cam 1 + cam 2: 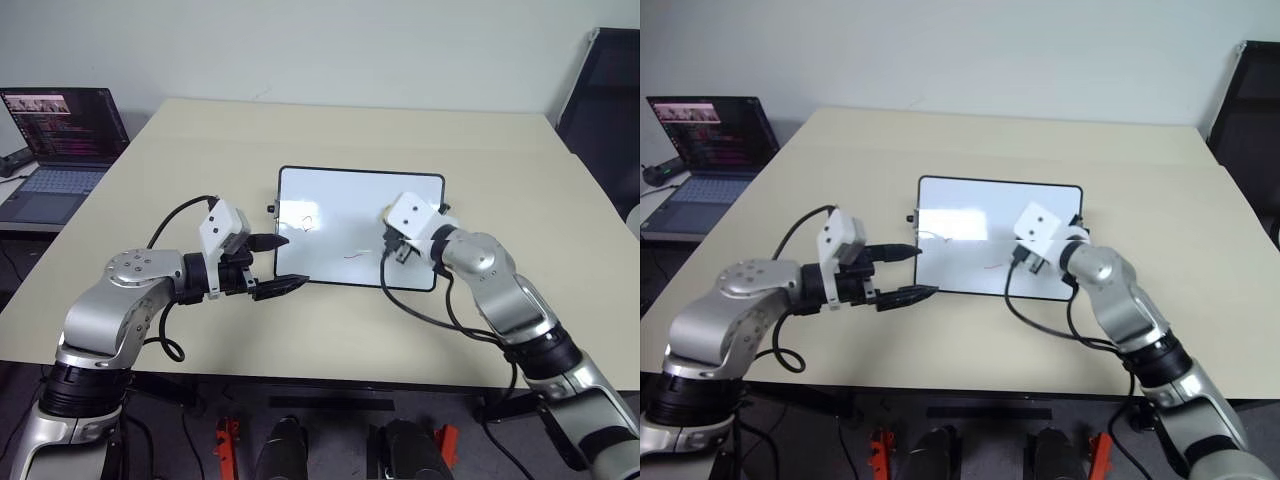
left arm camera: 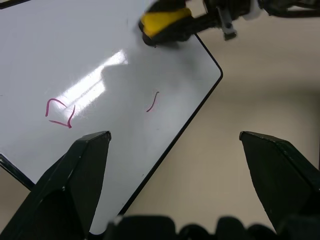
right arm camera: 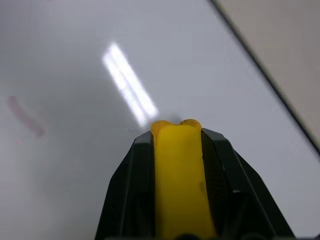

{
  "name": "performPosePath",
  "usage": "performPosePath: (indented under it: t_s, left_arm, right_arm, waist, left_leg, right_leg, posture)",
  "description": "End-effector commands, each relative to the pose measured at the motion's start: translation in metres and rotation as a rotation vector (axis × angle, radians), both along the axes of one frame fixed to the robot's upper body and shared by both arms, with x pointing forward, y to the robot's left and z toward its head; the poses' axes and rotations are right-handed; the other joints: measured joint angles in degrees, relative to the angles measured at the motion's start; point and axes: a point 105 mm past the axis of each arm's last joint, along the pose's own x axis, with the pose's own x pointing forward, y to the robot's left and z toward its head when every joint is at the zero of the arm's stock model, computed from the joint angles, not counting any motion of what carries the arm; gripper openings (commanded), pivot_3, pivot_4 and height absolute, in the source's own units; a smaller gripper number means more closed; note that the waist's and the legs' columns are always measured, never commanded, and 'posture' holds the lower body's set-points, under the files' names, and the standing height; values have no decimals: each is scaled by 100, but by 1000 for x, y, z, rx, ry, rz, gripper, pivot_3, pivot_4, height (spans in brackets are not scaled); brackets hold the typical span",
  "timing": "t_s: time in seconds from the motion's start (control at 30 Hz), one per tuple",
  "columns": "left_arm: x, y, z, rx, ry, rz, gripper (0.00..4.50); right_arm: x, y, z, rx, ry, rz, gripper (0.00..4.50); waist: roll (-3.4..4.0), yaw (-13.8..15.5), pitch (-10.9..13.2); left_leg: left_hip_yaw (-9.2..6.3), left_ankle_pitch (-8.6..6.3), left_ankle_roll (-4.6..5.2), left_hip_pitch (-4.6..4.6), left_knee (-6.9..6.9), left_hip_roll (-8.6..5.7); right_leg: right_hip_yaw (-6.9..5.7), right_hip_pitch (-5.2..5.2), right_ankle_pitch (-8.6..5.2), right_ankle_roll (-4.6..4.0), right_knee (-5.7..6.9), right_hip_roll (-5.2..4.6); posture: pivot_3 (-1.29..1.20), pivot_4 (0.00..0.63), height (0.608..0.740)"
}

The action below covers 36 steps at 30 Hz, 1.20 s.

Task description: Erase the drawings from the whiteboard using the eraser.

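While the right gripper (image 3: 177,150) is clamping the yellow eraser (image 3: 179,172) between its fingers, it is hovering over the right part of the whiteboard (image 1: 340,205), which is lying flat mid-table (image 1: 300,330). Whether the eraser is touching the glossy surface, I cannot tell. Red drawings are remaining: a looped scribble (image 2: 61,113) toward the board's left, a short stroke (image 2: 152,101) nearer the eraser. Left gripper (image 1: 278,264) is waiting spread wide and empty at the board's near-left corner. Risks: board sliding under the wipe since nothing is pinning it; tilted eraser skipping the thin stroke.
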Motion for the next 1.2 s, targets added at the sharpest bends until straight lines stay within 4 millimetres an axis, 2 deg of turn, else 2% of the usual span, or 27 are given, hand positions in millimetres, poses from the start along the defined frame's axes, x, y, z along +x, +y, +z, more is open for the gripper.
performPosePath:
  t_s: [0.03, 0.07, 0.17, 0.3, 0.4, 0.53, 0.63, 0.77, 0.87, 1.0, 1.1, 1.2]
  left_arm:
    - [-2, -1, 13, -4, -53, -11, 4500]
    - [-2, -1, 13, -4, -52, -11, 4500]
    - [-3, -1, 12, -4, -50, -13, 4500]
    - [-4, -1, 11, -5, -44, -15, 4500]
    - [-5, -1, 10, -6, -41, -15, 4500]
    - [-6, -1, 9, -7, -38, -12, 4500]
    - [-6, 3, 8, -4, -35, 0, 4500]
    - [-8, 9, 5, 13, -26, 12, 4500]
    - [-11, 22, 2, 40, -17, 45, 4500]
    - [-14, 35, -2, 58, -14, 89, 4500]
    - [-17, 50, -6, 36, -13, 169, 4500]
    - [-25, 60, -12, 27, 0, 210, 4500]
  right_arm:
    - [-5, -11, -28, -55, 133, -19, 959]
    - [-4, -11, -26, -55, 122, -22, 959]
    - [18, -10, 7, 4, -65, -102, 959]
    - [31, -7, 35, 85, -210, -156, 959]
    - [31, -2, 35, 104, -212, -146, 959]
    - [29, -5, 22, 91, -150, -155, 959]
    - [19, -11, 1, 74, -29, -147, 959]
    - [6, -12, -6, 84, 15, -118, 959]
    - [3, -12, 4, 132, -38, -130, 959]
    - [-2, -5, 39, 289, -148, -87, 959]
    - [-33, 10, 48, 324, -158, 99, 959]
    - [-53, 14, 38, 292, -77, 187, 959]
  waist:
    - [-2, -1, -1]
    - [-2, -1, -1]
    - [-2, -19, -1]
    - [-2, -40, 0]
    - [-2, -24, 0]
    - [-2, -14, 0]
    - [-2, -10, 0]
    - [-3, -5, -1]
    - [-1, -5, 0]
    - [2, -4, 3]
    - [5, -1, 6]
    - [5, -1, 6]
  left_leg:
    - [0, 0, 0, 8, 0, 0]
    - [1, 0, 0, 17, 0, 0]
    - [0, 0, 0, 25, -1, 2]
    - [1, 0, 0, 25, -1, 2]
    - [1, 2, 0, 20, -1, 1]
    - [4, 3, 0, 15, -8, 2]
    - [6, 3, 0, 13, -10, 2]
    - [5, 2, 0, 14, -11, 2]
    - [4, 2, -1, 15, -10, 3]
    - [6, 2, -1, 6, -11, 4]
    - [6, 2, -2, -19, -14, 4]
    - [5, -12, -20, -26, -24, 4]
  right_leg:
    - [0, 3, 2, -1, 0, 0]
    - [1, 8, 2, -2, 1, 0]
    - [0, 8, 3, -5, 1, -1]
    - [2, 5, 9, -9, 0, -1]
    - [2, 4, 12, -8, 1, -1]
    - [3, 2, 10, -8, -6, 0]
    - [3, 1, 7, -8, -7, 0]
    - [2, 2, 5, -9, -8, -1]
    - [3, 0, 6, -9, -7, -2]
    - [3, -13, 5, -9, -8, -3]
    - [0, -25, 4, -8, -16, -3]
    - [-1, -27, -13, 15, -19, -3]
  posture:
    - [0, 150, 740]
    - [0, 150, 740]
    - [0, 150, 740]
    - [0, 150, 740]
    - [0, 150, 740]
    - [0, 150, 740]
    - [0, 150, 740]
    - [0, 150, 740]
    - [0, 150, 740]
    - [0, 150, 740]
    - [0, 150, 740]
    - [0, 150, 740]
